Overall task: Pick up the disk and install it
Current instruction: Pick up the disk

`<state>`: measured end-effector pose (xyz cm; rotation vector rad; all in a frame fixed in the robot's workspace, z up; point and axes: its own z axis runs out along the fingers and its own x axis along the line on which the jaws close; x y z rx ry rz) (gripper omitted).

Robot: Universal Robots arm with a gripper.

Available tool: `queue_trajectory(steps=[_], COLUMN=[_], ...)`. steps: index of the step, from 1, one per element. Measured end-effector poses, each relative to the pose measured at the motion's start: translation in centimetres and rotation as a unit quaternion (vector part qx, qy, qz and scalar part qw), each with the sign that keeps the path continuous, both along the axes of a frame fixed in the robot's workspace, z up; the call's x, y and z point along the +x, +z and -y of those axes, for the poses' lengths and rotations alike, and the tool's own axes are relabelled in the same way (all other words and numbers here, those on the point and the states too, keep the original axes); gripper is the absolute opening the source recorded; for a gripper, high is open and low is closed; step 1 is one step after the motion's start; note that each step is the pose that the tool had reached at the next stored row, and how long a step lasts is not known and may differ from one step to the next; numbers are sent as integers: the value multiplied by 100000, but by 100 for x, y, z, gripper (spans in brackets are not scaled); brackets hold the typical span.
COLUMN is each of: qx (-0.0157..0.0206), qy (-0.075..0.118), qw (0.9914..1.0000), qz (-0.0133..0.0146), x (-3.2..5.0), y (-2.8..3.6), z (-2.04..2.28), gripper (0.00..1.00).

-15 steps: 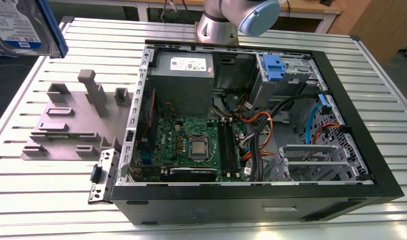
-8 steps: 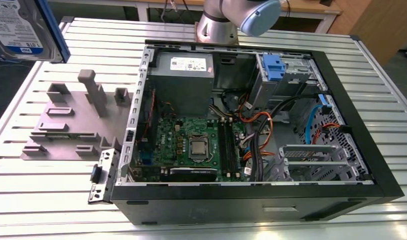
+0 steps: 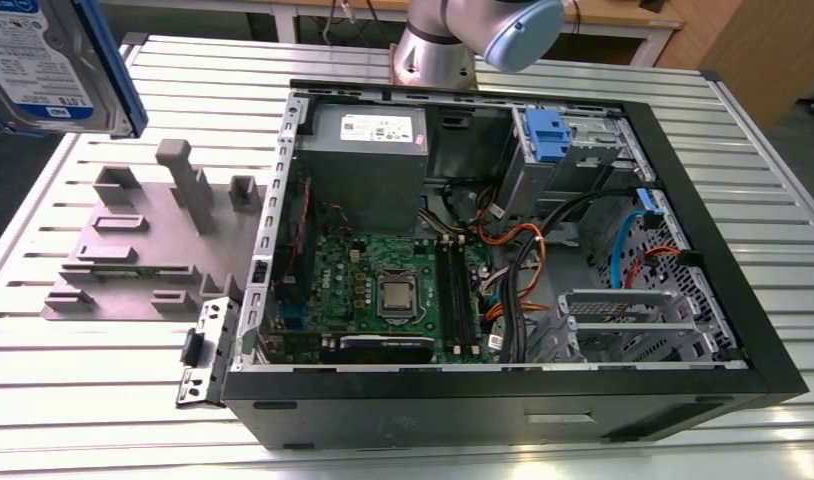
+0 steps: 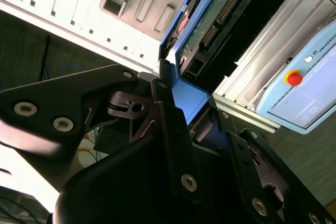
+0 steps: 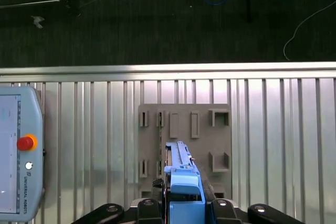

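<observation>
My fingers (image 4: 173,135) are closed tight on the disk (image 3: 47,60), gripping the blue carrier frame (image 4: 191,98) at one end. In the exterior view the disk is high off the counter (image 3: 60,400), at about ten o'clock from the open computer case (image 3: 514,380), with its white-and-blue label facing the camera. In the second wrist view I see its other face, the green circuit board. In the first wrist view the disk is edge-on, and the grey fixture (image 3: 147,250) is beneath it and apart from it.

The fixture lies on the counter at nine o'clock from the case, just beside its wall. Inside the case the grey power supply box (image 3: 367,150) is at twelve o'clock from the motherboard (image 3: 380,290), and a blue tab (image 3: 547,130) is near one o'clock. My arm's base (image 3: 441,50) stands at twelve o'clock from the case. A teach pendant (image 5: 18,156) with a red button rests on the counter, well apart from the fixture.
</observation>
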<state>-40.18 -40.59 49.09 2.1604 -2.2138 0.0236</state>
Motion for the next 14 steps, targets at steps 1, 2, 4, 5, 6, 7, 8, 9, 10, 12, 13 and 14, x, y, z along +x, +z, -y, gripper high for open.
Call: queue_trajectory(steps=[1,2,4,5,6,7,8,9,10,12,13,14], qx=[0,2,0,-8,-17,-24,-47,-72,-115,-245,-315,-373], qy=[-2,0,-4,-2,0,-4,0,1,-2,0,-1,-4], qw=[100000,100000,100000,100000,100000,100000,100000,100000,100000,100000,100000,99999], qz=[7,9,11,8,6,6,7,9,7,8,6,7], x=[30,65,136,167,197,224,247,264,274,280,282,283], y=[-2,-3,-4,-4,-4,-5,-5,-5,-5,-5,-5,-5], z=[5,9,16,19,22,25,29,34,39,54,62,71], gripper=[36,36,36,36,36,36,36,36,36,36,36,36])
